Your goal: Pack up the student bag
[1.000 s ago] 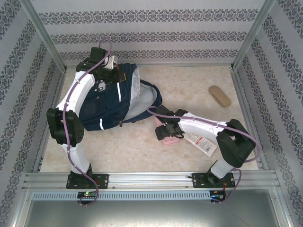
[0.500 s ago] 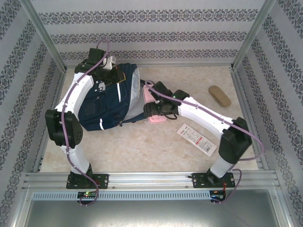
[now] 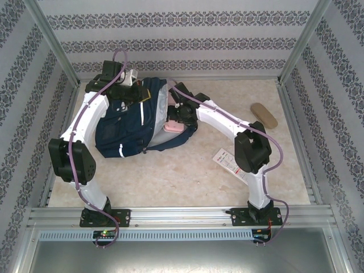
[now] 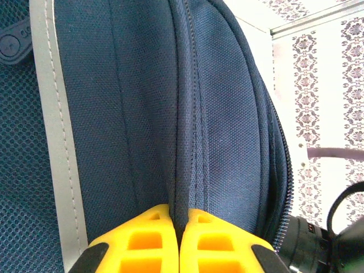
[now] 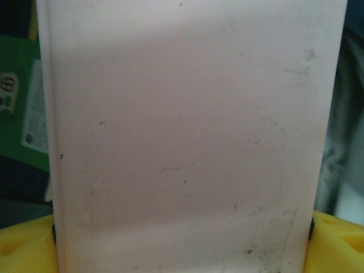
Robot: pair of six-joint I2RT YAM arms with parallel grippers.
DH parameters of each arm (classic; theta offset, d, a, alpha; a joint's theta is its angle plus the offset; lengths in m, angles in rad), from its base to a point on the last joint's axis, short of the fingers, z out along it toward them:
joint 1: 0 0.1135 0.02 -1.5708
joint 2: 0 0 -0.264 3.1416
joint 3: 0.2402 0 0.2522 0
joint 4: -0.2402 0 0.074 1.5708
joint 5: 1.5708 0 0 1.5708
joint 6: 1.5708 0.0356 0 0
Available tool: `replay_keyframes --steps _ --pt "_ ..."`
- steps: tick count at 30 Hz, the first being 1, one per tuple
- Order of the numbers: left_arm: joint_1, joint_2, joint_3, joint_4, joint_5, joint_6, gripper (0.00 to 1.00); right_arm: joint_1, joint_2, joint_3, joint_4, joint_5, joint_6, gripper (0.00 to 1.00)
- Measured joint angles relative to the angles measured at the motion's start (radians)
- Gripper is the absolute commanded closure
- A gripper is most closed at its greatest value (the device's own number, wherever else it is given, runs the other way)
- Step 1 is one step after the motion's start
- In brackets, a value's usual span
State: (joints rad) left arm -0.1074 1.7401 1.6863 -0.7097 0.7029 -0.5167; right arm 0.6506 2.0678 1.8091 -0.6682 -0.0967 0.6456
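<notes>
left pincer [image 4: 179, 222] pinching student bag [image 4: 136, 114] fabric, right pincer [image 3: 177, 118] gripping pink box [image 5: 187, 131] at opening

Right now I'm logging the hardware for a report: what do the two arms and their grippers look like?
Both the left arm and right arm have white shell links joined by bulky black joints. A purple cable runs along each. The left gripper and right gripper have bright yellow fingers, the left's with hollow pockets.

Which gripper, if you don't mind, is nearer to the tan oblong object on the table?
Right. The right gripper holds a pink box at the student bag opening, left of the tan object; the left gripper pinches the bag farther left.
</notes>
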Motion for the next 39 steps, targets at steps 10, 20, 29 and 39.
replay_keyframes --steps 10,20,29,39 --pt "0.0 0.0 -0.002 0.004 0.004 -0.005 1.0 0.008 0.122 0.061 -0.024 -0.008 0.014 0.02" --pt "0.0 0.0 -0.002 0.004 0.004 -0.008 1.0 -0.002 0.113 0.031 0.039 -0.055 0.026 0.03" --pt "0.0 0.0 0.001 0.003 0.004 -0.008 1.0 -0.065 0.05 -0.105 0.107 -0.108 0.025 0.31" --pt "0.0 0.0 0.001 0.003 0.017 -0.008 1.0 -0.058 0.082 -0.124 0.172 -0.183 0.04 0.54"
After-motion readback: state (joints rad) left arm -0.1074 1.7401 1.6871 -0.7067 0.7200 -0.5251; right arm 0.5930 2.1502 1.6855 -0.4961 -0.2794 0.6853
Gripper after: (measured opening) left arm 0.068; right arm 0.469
